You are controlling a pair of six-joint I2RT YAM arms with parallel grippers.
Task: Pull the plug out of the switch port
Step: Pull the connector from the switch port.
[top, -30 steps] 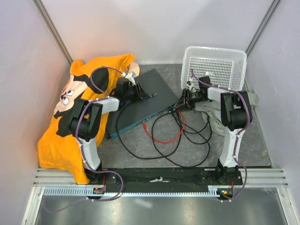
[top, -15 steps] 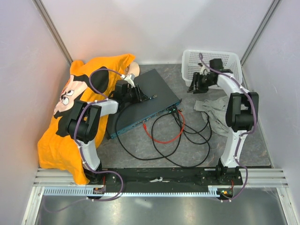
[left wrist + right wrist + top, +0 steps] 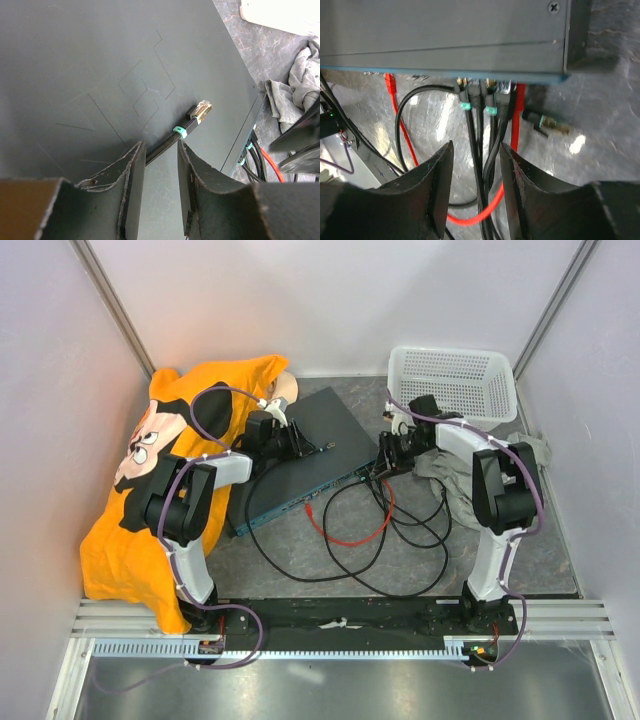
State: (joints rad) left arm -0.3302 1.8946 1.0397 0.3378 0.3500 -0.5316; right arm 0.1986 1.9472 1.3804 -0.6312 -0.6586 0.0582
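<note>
- Mid-table, on the grey mottled tabletop (image 3: pixel 560 540), lies the flat dark blue-grey network switch (image 3: pixel 325 435), set at an angle, its narrow teal front face toward the arms.
- Black plugs with green bands (image 3: pixel 477 102) sit in sockets at the right end of that front face; a red cable (image 3: pixel 520 112) is plugged in just beside them.
- Right gripper (image 3: pixel 476 147) is at that end of the switch, pointing at the sockets. Its fingers (image 3: pixel 440 185) are partly apart, a medium gap, with the black cables (image 3: pixel 479 150) running through it; no clamp on any cable can be seen.
- A loose gold-tipped plug (image 3: pixel 547 124) lies on the tabletop just right of the red cable; blurred.
- Left gripper (image 3: pixel 159 147) hovers over the switch's top panel. Narrow gap, wider than the thin black cable with a green band (image 3: pixel 179 132) that passes between the fingers; the cable's clear plug end (image 3: pixel 202 109) rests on the panel, unplugged.
- In the top view the red cable loops on the tabletop in front of the switch, among black loops.
- White plastic mesh basket (image 3: pixel 455 380) stands at the far right, behind the right arm.
- Crumpled grey cloth (image 3: pixel 455 480) lies under the right arm.
- Orange cartoon-print shirt (image 3: pixel 150 490) covers the left side.
</note>
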